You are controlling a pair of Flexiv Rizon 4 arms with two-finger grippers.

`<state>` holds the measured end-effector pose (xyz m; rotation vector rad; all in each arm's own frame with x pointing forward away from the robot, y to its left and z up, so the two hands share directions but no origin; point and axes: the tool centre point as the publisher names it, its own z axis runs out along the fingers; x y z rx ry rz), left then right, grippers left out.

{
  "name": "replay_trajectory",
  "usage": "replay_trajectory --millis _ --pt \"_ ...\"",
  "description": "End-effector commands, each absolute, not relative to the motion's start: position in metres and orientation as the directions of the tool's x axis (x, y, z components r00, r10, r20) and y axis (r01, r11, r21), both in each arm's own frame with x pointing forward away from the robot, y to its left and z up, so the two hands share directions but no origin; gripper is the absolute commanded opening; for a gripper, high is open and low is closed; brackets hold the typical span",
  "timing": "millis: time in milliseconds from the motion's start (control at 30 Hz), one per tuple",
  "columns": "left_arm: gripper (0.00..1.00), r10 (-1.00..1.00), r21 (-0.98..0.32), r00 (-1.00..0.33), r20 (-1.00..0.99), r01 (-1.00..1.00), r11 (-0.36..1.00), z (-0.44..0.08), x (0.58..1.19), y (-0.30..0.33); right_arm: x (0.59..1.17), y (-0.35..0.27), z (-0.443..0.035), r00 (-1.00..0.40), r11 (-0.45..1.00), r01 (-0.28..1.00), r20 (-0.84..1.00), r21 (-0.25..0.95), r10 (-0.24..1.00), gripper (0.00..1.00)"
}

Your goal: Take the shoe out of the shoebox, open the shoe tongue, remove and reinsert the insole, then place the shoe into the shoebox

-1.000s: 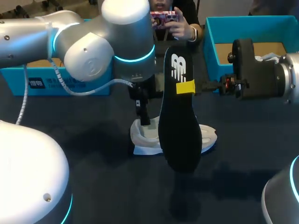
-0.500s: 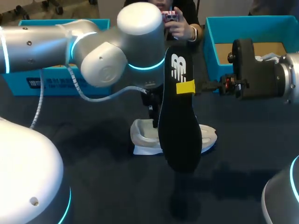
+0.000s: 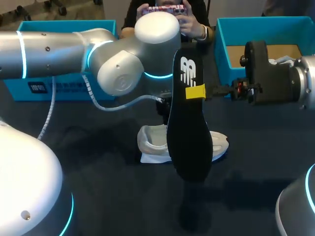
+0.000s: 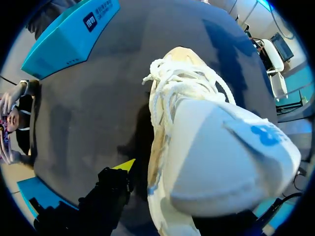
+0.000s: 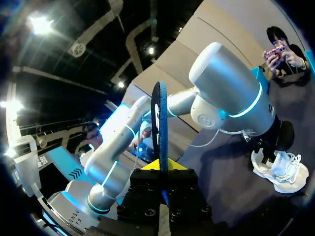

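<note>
the black insole (image 3: 189,142) hangs in the air on end, pinched at one long edge by the right fingers (image 3: 195,92), whose yellow tips close on it from both sides; the right arm (image 3: 275,73) comes in level from the side. in the right wrist view the insole (image 5: 159,123) shows edge-on, rising straight up from between the tips. the white shoe (image 3: 152,142) sits on the dark tabletop (image 3: 98,187) beneath and behind the insole, which hides its middle in the head view. the left arm (image 3: 123,69) bends down over the shoe. in the left wrist view only one yellow tip of the left fingers (image 4: 125,165) shows, just beside the shoe (image 4: 216,162) at its heel, laces running away ahead; whether they clamp the shoe i cannot tell. a blue shoebox (image 3: 64,86) stands at the far left of the tabletop and another blue shoebox (image 3: 224,37) at the far right, both well apart from the shoe.
</note>
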<state>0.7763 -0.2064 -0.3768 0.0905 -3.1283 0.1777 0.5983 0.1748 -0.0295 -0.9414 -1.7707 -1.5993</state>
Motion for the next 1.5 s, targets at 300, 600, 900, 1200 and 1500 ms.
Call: replay_trajectory --millis 300,600,900,1200,1500 --pt "0.09 -0.055 -0.116 -0.998 0.04 -0.06 0.992 -0.394 0.775 -0.214 0.597 0.177 -0.031 -0.59 0.035 0.806 0.797 0.591 0.128 0.0" --pt "0.0 -0.042 -0.124 -0.994 0.098 -0.054 0.991 -0.405 0.773 -0.214 0.597 0.177 -0.031 -0.59 0.035 0.806 0.797 0.591 0.128 0.0" --pt "0.0 0.206 -0.232 -0.944 0.259 0.146 0.962 -0.381 0.778 -0.211 0.597 0.177 -0.031 -0.59 0.035 0.806 0.797 0.591 0.128 0.0" --pt "0.0 0.472 -0.215 -0.833 0.289 0.424 0.88 -0.364 0.776 -0.203 0.597 0.177 -0.031 -0.59 0.035 0.806 0.797 0.591 0.128 0.0" --pt "0.0 0.607 -0.217 -0.763 0.221 0.569 0.793 -0.344 0.776 -0.198 0.597 0.177 -0.031 -0.59 0.035 0.806 0.797 0.591 0.128 0.0"
